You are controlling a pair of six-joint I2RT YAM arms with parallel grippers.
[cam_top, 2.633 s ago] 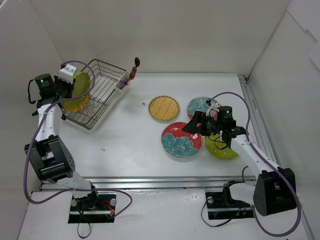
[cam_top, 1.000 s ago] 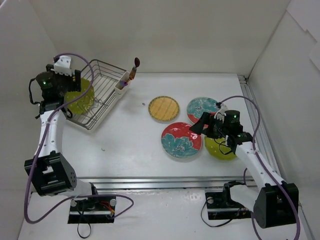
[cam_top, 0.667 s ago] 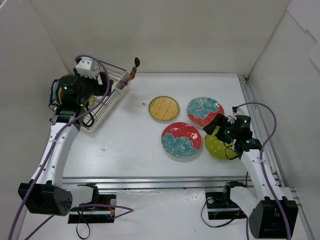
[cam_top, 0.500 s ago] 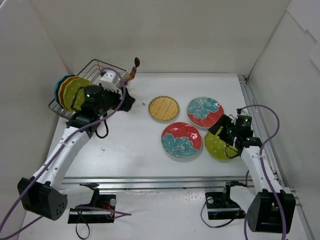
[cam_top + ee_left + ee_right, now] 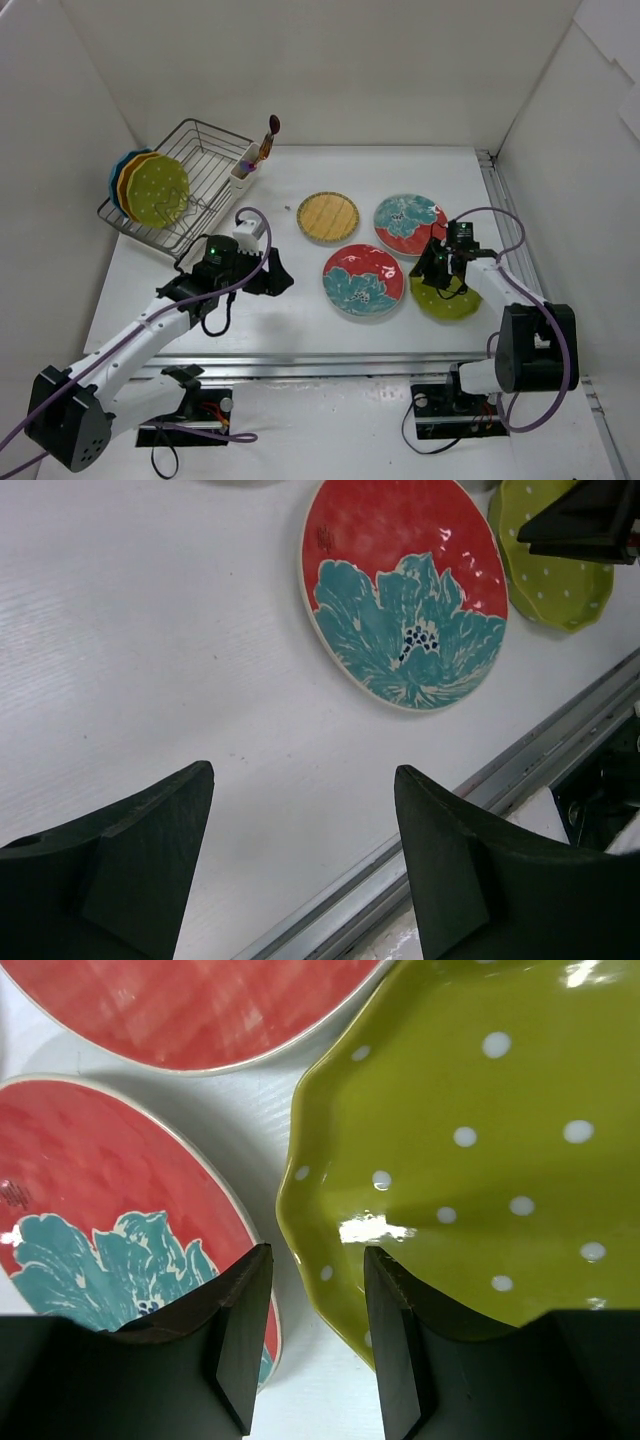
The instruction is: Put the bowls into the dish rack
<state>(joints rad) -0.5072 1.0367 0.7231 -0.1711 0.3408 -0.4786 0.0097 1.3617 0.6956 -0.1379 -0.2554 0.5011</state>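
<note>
Right of centre, our right fingers (image 5: 240, 1340) hover narrowly parted, empty, over the green bowl (image 5: 480, 1160). Our left fingers (image 5: 150, 850) gape wide, empty, above the worktop (image 5: 150, 630).

— Found what on the white table (image 5: 290, 320)?

— Spotted a silver wire dish rack (image 5: 213, 165) toward the far left corner. Right of centre, counted four dishes lying flat.

— Laid out how?

— Noted the tan woven dish (image 5: 327, 216) leftmost, apart from the rest. Saw the far red-and-teal dish (image 5: 408, 222) to its right, and the near red-and-teal dish (image 5: 363, 278) in front, between those two. Placed the green white-dotted dish (image 5: 450, 303) just right of that one, rims close, with a sliver of bare top between.
</note>
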